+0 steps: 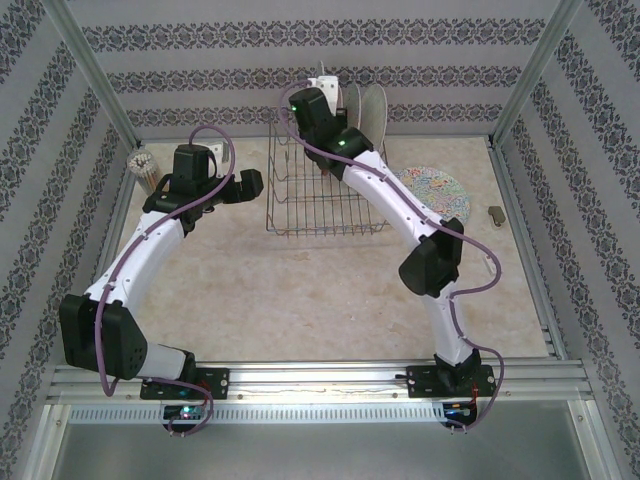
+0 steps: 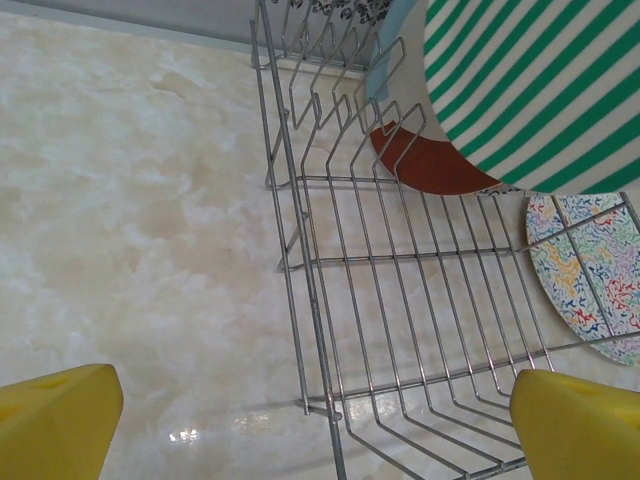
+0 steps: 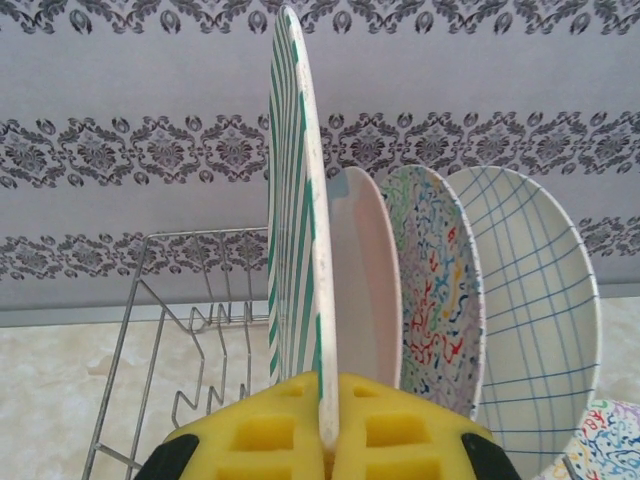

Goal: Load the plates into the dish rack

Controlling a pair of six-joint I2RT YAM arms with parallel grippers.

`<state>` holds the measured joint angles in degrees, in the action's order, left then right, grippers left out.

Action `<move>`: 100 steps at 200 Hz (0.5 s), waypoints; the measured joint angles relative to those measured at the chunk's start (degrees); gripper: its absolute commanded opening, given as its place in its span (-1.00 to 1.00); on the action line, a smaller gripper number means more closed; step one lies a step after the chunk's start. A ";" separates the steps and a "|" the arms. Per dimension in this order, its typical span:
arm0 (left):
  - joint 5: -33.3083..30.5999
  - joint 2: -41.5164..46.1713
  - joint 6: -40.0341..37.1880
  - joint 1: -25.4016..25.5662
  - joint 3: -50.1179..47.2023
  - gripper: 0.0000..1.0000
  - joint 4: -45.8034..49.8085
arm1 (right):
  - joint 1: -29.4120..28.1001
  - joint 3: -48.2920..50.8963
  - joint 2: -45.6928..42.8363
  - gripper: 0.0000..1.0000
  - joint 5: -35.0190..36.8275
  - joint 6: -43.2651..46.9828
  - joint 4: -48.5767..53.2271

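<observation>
Pinching the green-white striped plate (image 3: 292,200) by its rim between the two yellow foam pads (image 3: 265,435) of the right gripper (image 3: 330,425), jaws closed tight on it at the bottom centre of the right wrist view. Holding it upright and edge-on, reaching the top of the frame, taller than its neighbours. Not being able to tell whether its lower edge is seated between prongs, the pads hiding that part.

Finding three more plates standing upright to its right. Starting with the cream plate (image 3: 365,290) just beside it, then a multicolour floral plate (image 3: 435,290), then the pale checked plate (image 3: 530,300) toward the right edge. Seeing the wire dish rack (image 3: 190,300) opening out at lower left.

Catching a second floral plate (image 3: 612,432) in the lower right corner. Lying flat on the table (image 1: 300,290) just right of the rack, at centre right of the top view.

Hovering the left gripper (image 2: 320,440) beside the rack's left end, apart from it and spread wide open. Showing its yellow fingertips (image 2: 55,420) in the two bottom corners of the left wrist view. Looking across the rack floor toward the striped plate at upper right, with a rust rim block of the cream plate just below it.

Standing at upper left of the top view, a cup of cotton swabs (image 1: 147,168), well apart from the rack.
</observation>
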<state>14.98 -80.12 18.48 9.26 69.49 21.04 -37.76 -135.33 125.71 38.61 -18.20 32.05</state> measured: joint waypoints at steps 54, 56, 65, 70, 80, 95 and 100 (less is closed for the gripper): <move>0.00 0.00 -0.02 0.00 0.00 0.99 0.00 | 0.00 -7.26 6.58 -1.00 0.83 0.28 0.81; 0.00 0.00 -0.02 0.00 0.00 0.99 0.00 | 0.00 -7.39 6.69 -1.00 0.90 0.28 0.81; 0.00 0.02 -0.02 0.00 0.00 0.99 0.00 | 0.00 -7.85 7.37 -1.00 1.05 0.44 0.81; 0.00 0.02 -0.02 0.00 0.00 0.99 -0.02 | 0.00 -8.07 7.69 -1.00 1.07 0.44 0.81; 0.00 0.02 -0.02 0.00 0.00 0.99 0.00 | 0.00 -8.31 8.31 -1.00 1.03 0.46 0.83; 0.00 0.02 -0.02 0.00 0.00 0.99 0.00 | 0.02 -8.79 9.05 -1.00 1.03 0.44 0.98; 0.00 0.02 -0.02 0.00 0.00 0.99 0.00 | 0.02 -9.07 9.33 -1.00 1.01 0.44 1.01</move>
<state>14.98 -80.09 18.46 9.26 69.49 21.04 -37.74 -144.40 135.04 39.62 -17.76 33.06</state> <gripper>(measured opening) 0.996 0.051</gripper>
